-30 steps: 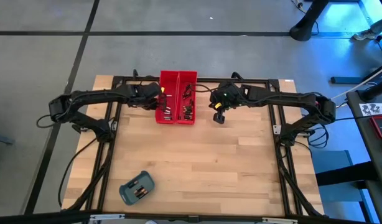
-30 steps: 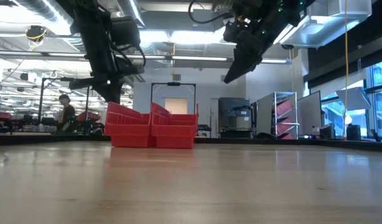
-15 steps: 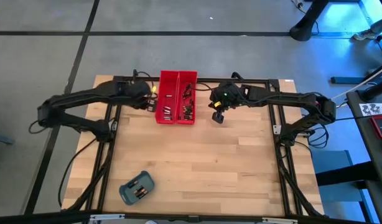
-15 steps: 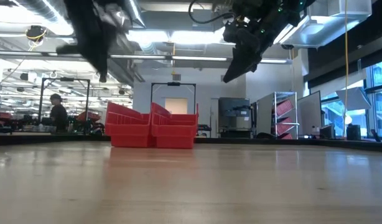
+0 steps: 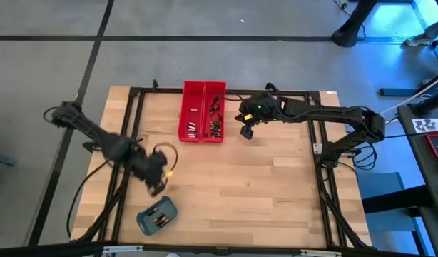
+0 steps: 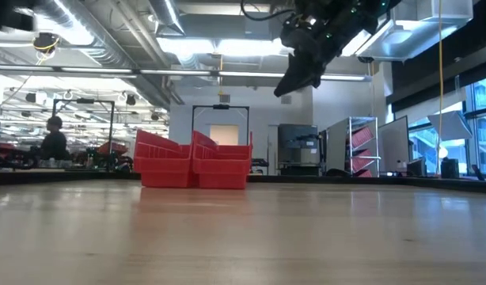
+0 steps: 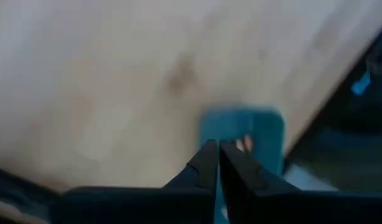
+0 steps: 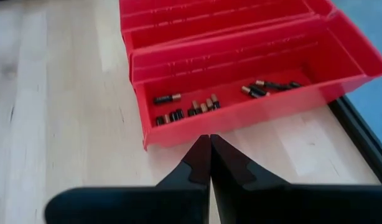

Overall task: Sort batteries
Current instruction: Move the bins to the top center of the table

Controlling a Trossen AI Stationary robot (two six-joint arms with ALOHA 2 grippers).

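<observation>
Two long red trays (image 5: 192,112) (image 5: 216,114) stand side by side at the table's far edge, with small batteries (image 5: 215,128) lying in both; the right wrist view shows several batteries (image 8: 191,106) on one tray's floor. A blue-grey tray (image 5: 156,216) near the front left holds a few batteries (image 5: 159,218). My left gripper (image 5: 157,188) hangs shut just on the far side of that tray (image 7: 241,134), nothing showing between its fingers (image 7: 206,163). My right gripper (image 5: 246,133) is shut in the air, right of the red trays (image 8: 241,68).
Black frame rails (image 5: 133,128) run along the table's left, right and far sides. Bare wood (image 5: 240,185) lies between the red trays and the front edge. A person (image 6: 53,138) stands in the room far behind the table.
My left gripper has swung quickly from the left red tray at the far edge toward the table's near left, rolling as it went, and now hangs by the blue-grey tray, at the top left corner of the low view. My right gripper has stayed in place and tipped slightly more level.
</observation>
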